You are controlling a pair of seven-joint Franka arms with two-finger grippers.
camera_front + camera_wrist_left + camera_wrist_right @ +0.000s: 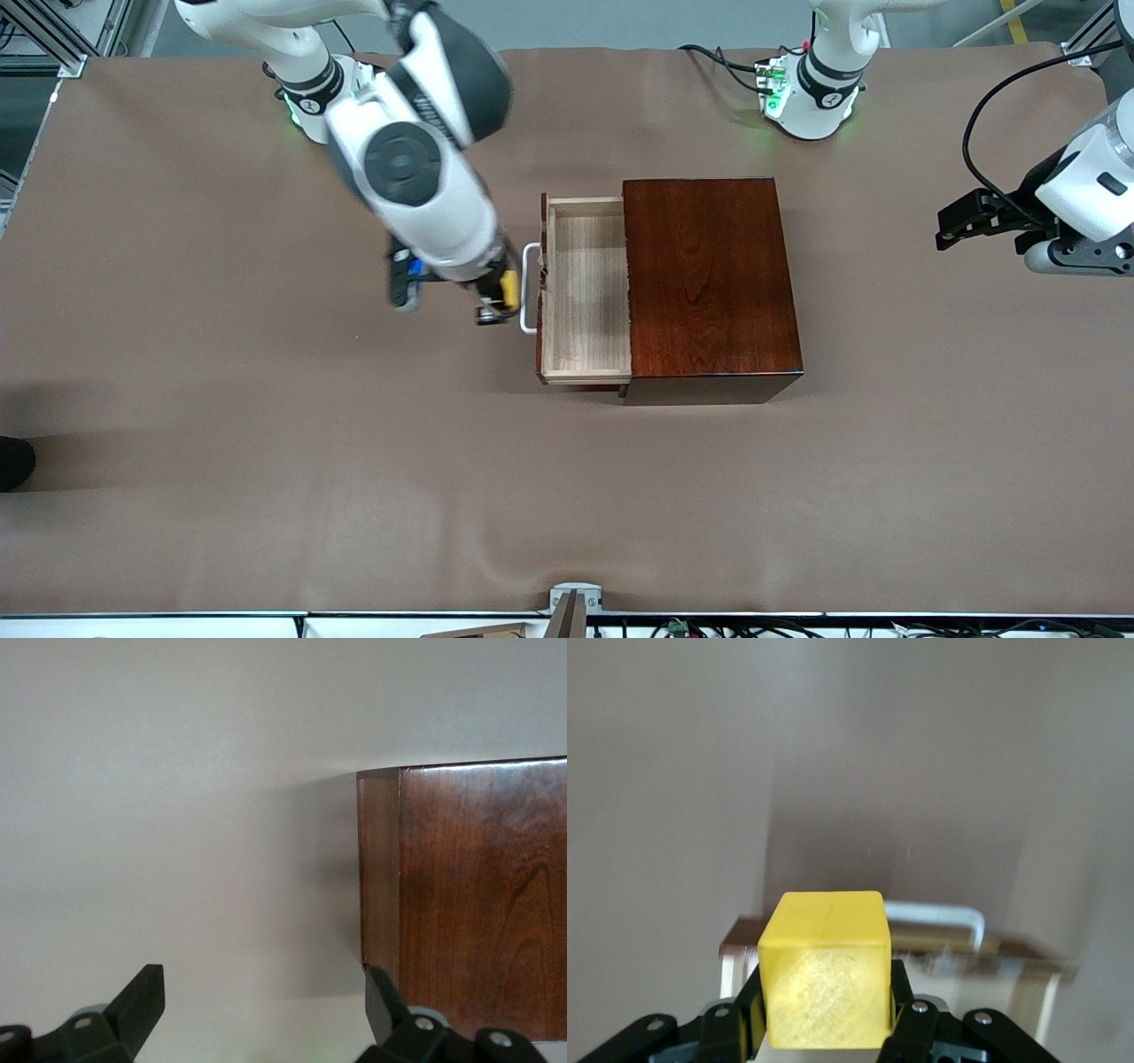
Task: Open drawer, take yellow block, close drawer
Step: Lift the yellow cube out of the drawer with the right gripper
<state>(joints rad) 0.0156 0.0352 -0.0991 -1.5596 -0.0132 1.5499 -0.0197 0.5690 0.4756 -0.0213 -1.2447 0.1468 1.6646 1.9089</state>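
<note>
The dark reddish-brown wooden box [711,282] stands mid-table with its drawer [585,292] pulled open; the pale inside shows nothing in it. Its white handle [530,288] faces the right arm's end of the table. My right gripper [496,301] is over the table just in front of the handle, shut on the yellow block [509,288]. In the right wrist view the yellow block [824,970] sits between the fingers [908,1028], with the drawer front and handle [939,917] past it. My left gripper [952,226] waits open and empty off the box's end, whose corner [469,904] shows in the left wrist view.
The brown table cover [266,443] is bare around the box. The arm bases [811,97] stand along the table's farthest edge from the front camera. A dark object [13,461] sits at the table's edge at the right arm's end.
</note>
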